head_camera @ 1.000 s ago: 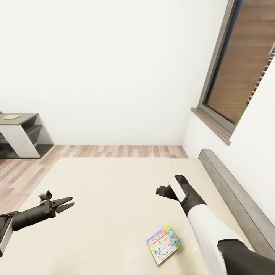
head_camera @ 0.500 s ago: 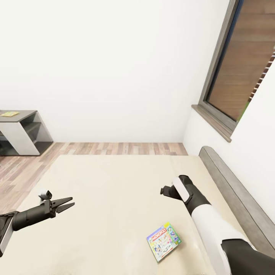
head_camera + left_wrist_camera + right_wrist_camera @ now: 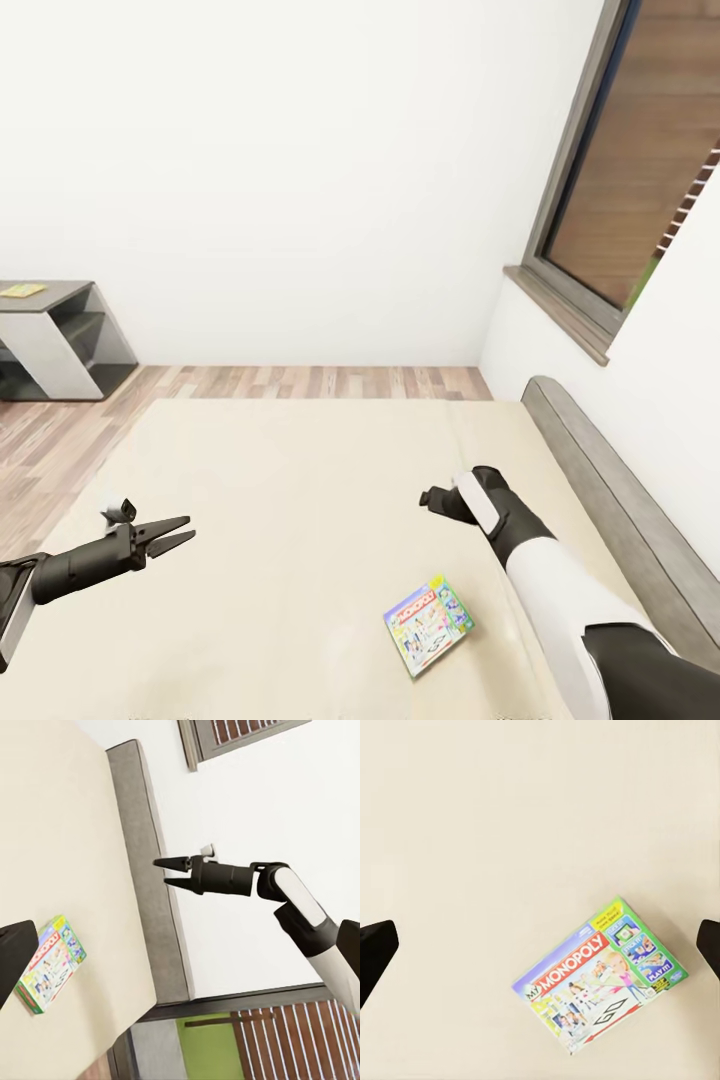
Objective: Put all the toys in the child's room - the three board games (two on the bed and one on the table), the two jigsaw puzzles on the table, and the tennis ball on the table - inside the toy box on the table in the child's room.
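A white-and-green board game (image 3: 430,625) with a red logo lies flat on the bed (image 3: 300,500), near its right side and tilted. The right wrist view looks straight down on the board game (image 3: 604,979). My right gripper (image 3: 432,497) hovers above the mattress a little beyond the game, and it is open and empty. In the left wrist view, the right gripper (image 3: 169,871) stands in front of the grey headboard (image 3: 146,870). My left gripper (image 3: 178,533) hangs open over the bed's left part, far from the game. The toy box is out of view.
The table (image 3: 55,335) stands at the far left against the white wall, with a small flat yellow thing (image 3: 22,290) on top. Wood-plank floor (image 3: 300,382) runs beyond the bed. A dark-framed window (image 3: 620,180) is at the right.
The whole picture has shifted slightly, so the camera has moved. Both arms keep nearly the same pose over the bed, and the board game lies where it was.
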